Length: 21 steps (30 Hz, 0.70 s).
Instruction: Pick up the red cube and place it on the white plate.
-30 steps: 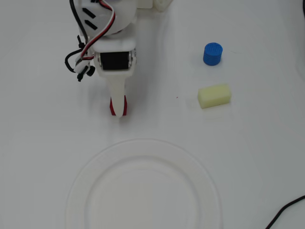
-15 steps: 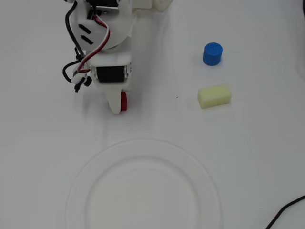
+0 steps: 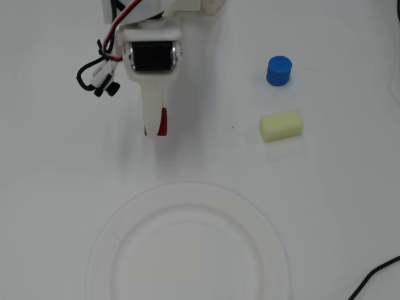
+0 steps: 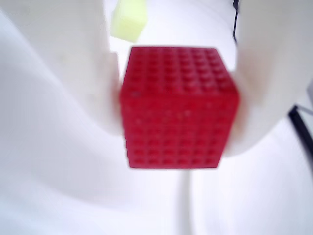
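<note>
The red cube (image 4: 176, 107) with its ribbed, mesh-like faces fills the middle of the wrist view, pressed between my two white fingers (image 4: 83, 63). In the overhead view only a red sliver of the cube (image 3: 163, 122) shows under my white gripper (image 3: 154, 128), which is shut on it above the table. The white plate (image 3: 187, 197) lies below it in the overhead view, at the lower middle, apart from the gripper. Its rim also shows in the wrist view (image 4: 44, 161).
A blue cylinder (image 3: 279, 70) and a pale yellow block (image 3: 281, 125) stand at the right in the overhead view. The yellow block also shows in the wrist view (image 4: 128, 20). A black cable (image 3: 375, 275) crosses the lower right corner.
</note>
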{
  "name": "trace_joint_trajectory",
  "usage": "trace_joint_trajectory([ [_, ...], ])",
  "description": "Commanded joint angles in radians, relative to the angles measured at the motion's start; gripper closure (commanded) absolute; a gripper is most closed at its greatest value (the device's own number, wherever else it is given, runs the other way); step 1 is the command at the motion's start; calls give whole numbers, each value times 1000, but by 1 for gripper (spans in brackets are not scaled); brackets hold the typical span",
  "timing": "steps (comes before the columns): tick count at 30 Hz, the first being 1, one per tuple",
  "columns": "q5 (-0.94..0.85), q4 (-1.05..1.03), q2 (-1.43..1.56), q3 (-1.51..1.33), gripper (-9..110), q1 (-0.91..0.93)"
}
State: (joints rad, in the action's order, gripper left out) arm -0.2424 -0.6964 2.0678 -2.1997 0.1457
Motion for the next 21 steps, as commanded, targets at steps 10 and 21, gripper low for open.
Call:
trace_joint_trajectory([
  [10, -37, 410, 133, -132, 101, -206],
  [21, 41, 518, -394, 209, 101, -187],
])
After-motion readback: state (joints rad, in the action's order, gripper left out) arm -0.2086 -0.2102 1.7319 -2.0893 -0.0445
